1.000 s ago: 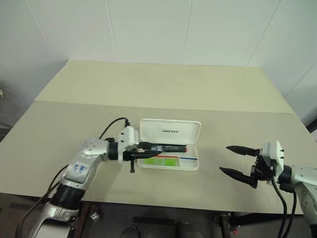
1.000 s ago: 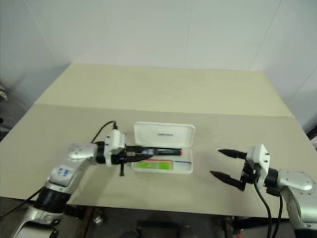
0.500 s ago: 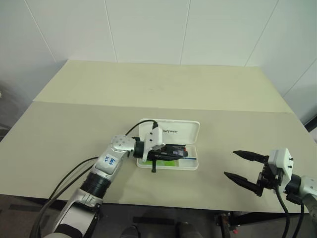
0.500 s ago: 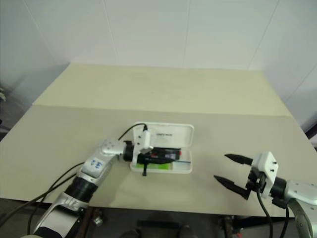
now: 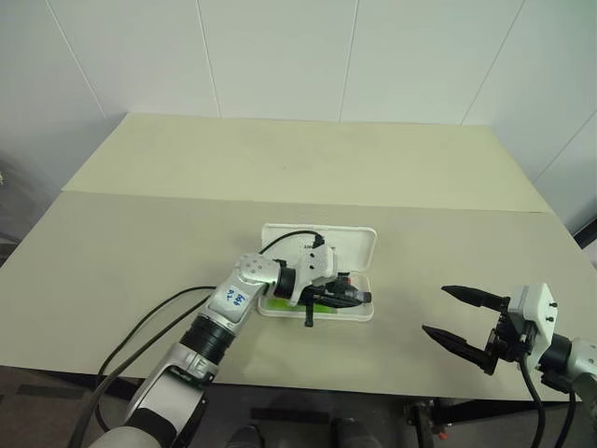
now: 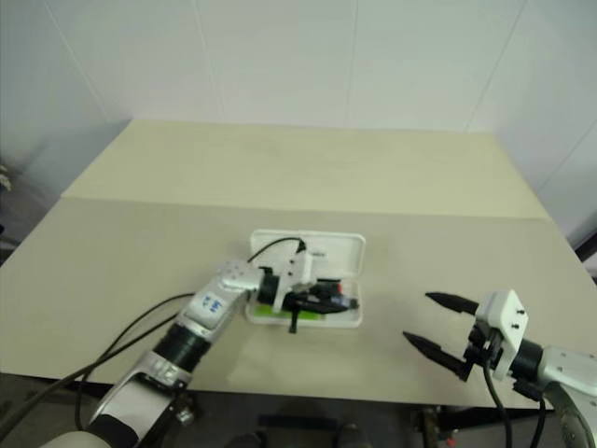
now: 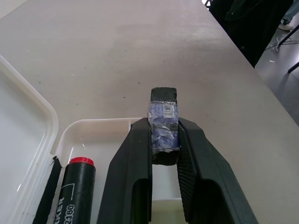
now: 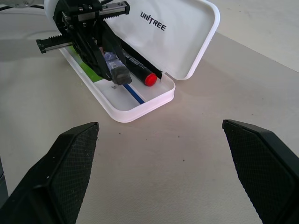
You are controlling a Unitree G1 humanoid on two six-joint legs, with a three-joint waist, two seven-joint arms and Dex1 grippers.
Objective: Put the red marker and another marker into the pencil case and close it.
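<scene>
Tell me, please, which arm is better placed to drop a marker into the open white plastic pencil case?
Left: the left gripper is shut on a dark blue-labelled marker right over the pencil case; the right gripper hangs open, well clear.

The scene is viewed from above and behind by the two head views, angled forward and down over the beige table [image 5: 140,233] to the white wall behind it; nearly the same field is covered by both, with the open pencil case [image 5: 350,241] near the middle. From the left wrist, a very close look is taken along the left gripper [image 7: 164,140] into one end of the case tray. From the right wrist, a low look is taken across the table from further off between the fingers of the right gripper [image 8: 161,175], and the same case end is shared with the left wrist view, seen from the opposite side.
</scene>
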